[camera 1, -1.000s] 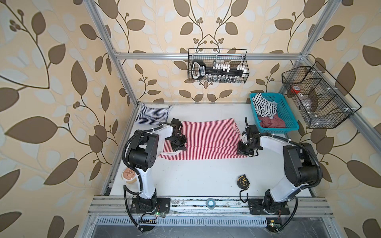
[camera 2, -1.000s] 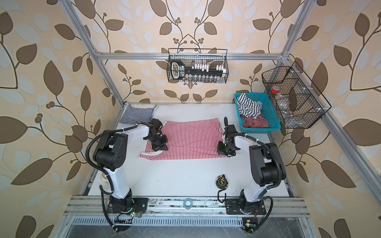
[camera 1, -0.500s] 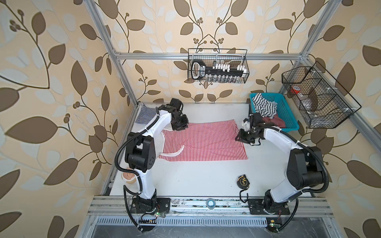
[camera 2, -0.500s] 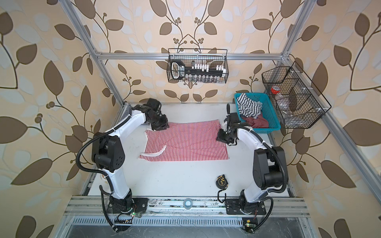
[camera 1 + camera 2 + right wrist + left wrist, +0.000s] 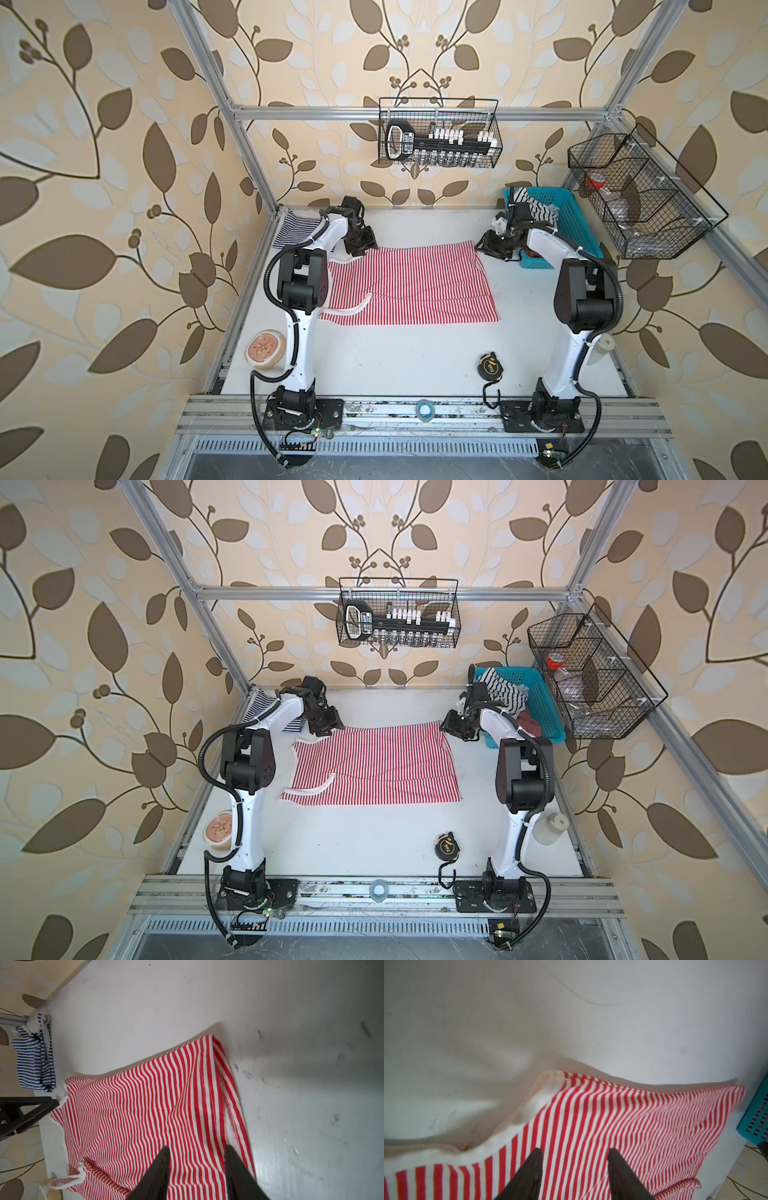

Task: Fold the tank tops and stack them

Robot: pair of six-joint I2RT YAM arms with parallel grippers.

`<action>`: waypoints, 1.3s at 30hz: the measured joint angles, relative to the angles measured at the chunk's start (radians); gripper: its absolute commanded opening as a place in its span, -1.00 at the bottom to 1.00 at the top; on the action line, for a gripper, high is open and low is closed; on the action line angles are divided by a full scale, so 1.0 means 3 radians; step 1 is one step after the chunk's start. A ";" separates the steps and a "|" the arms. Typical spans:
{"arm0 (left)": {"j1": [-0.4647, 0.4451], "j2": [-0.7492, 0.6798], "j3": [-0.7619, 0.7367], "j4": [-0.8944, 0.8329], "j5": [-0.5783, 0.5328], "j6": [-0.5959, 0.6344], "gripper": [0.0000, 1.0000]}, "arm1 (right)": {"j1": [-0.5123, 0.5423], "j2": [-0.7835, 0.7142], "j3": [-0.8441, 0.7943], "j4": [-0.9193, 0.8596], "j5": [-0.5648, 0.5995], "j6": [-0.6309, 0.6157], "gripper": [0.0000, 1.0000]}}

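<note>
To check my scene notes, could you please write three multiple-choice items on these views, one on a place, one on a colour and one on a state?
1. Where does the navy-and-white tank top lie?
A) at the far left corner of the table
B) at its near right corner
C) in its middle

2. What colour are the stripes of the spread-out tank top?
A) green and white
B) red and white
C) black and yellow

3. How do the fingers of the left gripper stand?
A) shut on cloth
B) apart, holding nothing
C) shut on nothing

Answers:
1 A: both top views show it by the far left frame post.
2 B: red and white stripes show in every view.
3 B: the left wrist view shows a clear gap between them, above the cloth.
</note>
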 measured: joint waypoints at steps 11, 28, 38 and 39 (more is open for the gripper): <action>0.0170 0.0385 0.0604 0.0215 0.0216 0.0014 0.00 | 0.0000 0.0713 0.0870 0.0102 -0.0081 0.0095 -0.20; 0.0172 0.0584 0.0772 0.0041 0.0266 0.0083 -0.10 | 0.0000 0.1207 0.1522 -0.0211 0.0045 0.0057 -0.24; 0.0172 0.0584 0.0772 0.0006 0.0266 0.0112 -0.11 | 0.0000 0.1411 0.1733 -0.0415 0.0137 0.0006 -0.26; 0.0172 0.0584 0.0772 -0.0006 0.0266 0.0113 -0.11 | 0.0000 0.1420 0.1740 -0.0426 0.0137 0.0005 -0.27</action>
